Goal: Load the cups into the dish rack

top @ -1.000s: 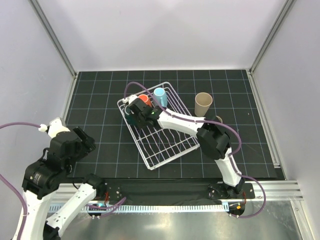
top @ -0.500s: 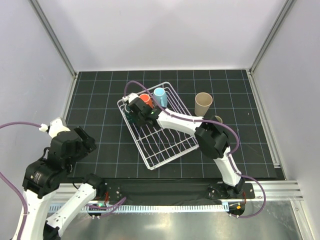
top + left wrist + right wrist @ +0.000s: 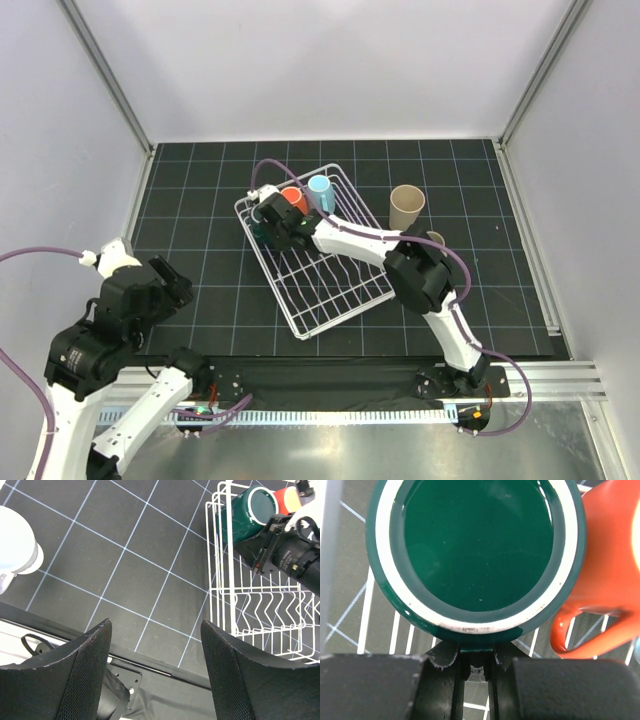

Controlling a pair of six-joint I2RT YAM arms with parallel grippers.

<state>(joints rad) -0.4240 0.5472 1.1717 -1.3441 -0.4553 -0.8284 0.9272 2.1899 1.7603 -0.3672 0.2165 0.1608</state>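
The white wire dish rack [image 3: 330,300] lies at the table's middle. An orange cup [image 3: 291,199] and a light blue cup [image 3: 319,187] stand in its far end. My right gripper [image 3: 272,225] is shut on the handle of a dark teal mug [image 3: 480,545], at the rack's far left corner beside the orange cup [image 3: 610,570]. The left wrist view shows the teal mug [image 3: 250,512] inside the rack wall [image 3: 220,605]. A beige tumbler [image 3: 406,206] and a small olive cup [image 3: 436,240] stand right of the rack. My left gripper [image 3: 155,630] is open and empty over the near left floor.
A white-grey rounded thing [image 3: 15,542] sits at the left edge of the left wrist view; I cannot tell what it is. The table's black front rail [image 3: 165,672] runs below my left fingers. Grey walls close the sides and back.
My right gripper has carried the teal mug slightly farther into the rack's far left corner. My left arm has shifted a little.
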